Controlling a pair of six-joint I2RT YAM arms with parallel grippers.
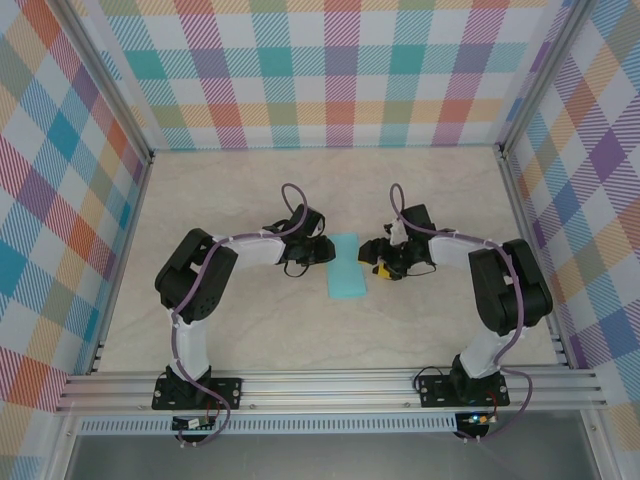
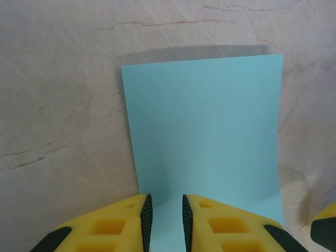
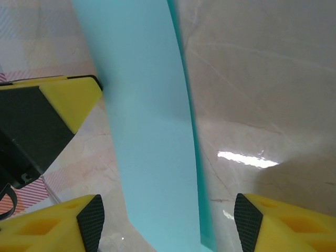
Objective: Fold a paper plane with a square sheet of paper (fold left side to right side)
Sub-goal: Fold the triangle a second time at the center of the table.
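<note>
The sheet of paper [image 1: 348, 265] lies between my arms as a narrow strip, its long axis pointing away from my bases. My left gripper [image 2: 164, 210] sits over its left edge, fingers almost together; I cannot tell whether it is pinching the paper. My right gripper [image 3: 168, 215] stands wide open at the right edge, holding nothing, and is just as near.

Turquoise sheet [image 3: 149, 131] within wide-spread right hand [image 3: 169, 218]

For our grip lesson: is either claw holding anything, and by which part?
Left claw: cannot be told; its near-shut fingers sit at the square sheet of paper's left edge. Right claw: nothing, open astride the sheet.
</note>
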